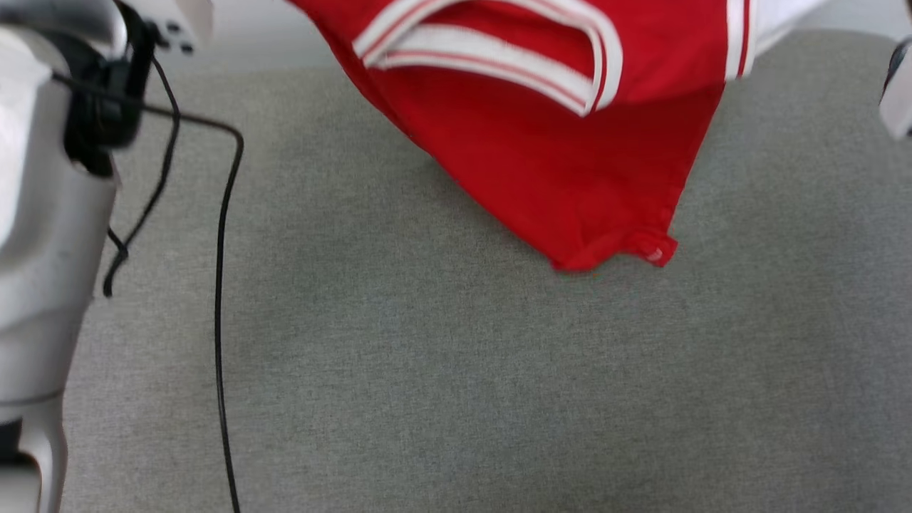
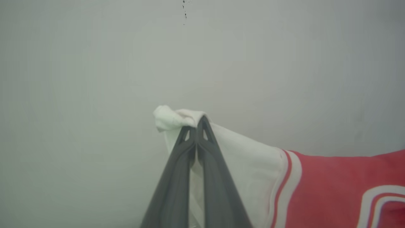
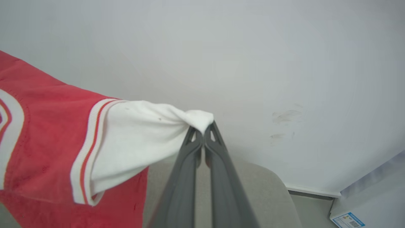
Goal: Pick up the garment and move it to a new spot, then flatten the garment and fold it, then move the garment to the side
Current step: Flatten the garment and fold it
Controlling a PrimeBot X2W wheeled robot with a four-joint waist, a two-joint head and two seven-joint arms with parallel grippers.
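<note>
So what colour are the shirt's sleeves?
The shirt has white sleeves, edged with red-and-white stripes. The right wrist view shows it best.

This is a bare indoor room, closer to a test room or lab than a lived-in home, though which exactly cannot be told. A wide, grey woven-fabric padded surface (image 1: 456,370) serves as the work area, and its far corner is rounded where it nears the wall. Behind it stands a plain, pale, unpainted-looking wall (image 3: 253,47) with no decoration, only a few grey scuff marks (image 3: 286,115) and some small dark specks (image 2: 184,9). A white skirting strip (image 3: 311,191) runs along the wall's foot above a grey floor (image 3: 311,210). Beside that stands a white box-like unit with a blue-and-white printed label (image 3: 347,220). A loose thin black cable (image 1: 219,320) hangs from the robot's pale plastic arm casing (image 1: 43,235) at the surface's left edge.
</note>
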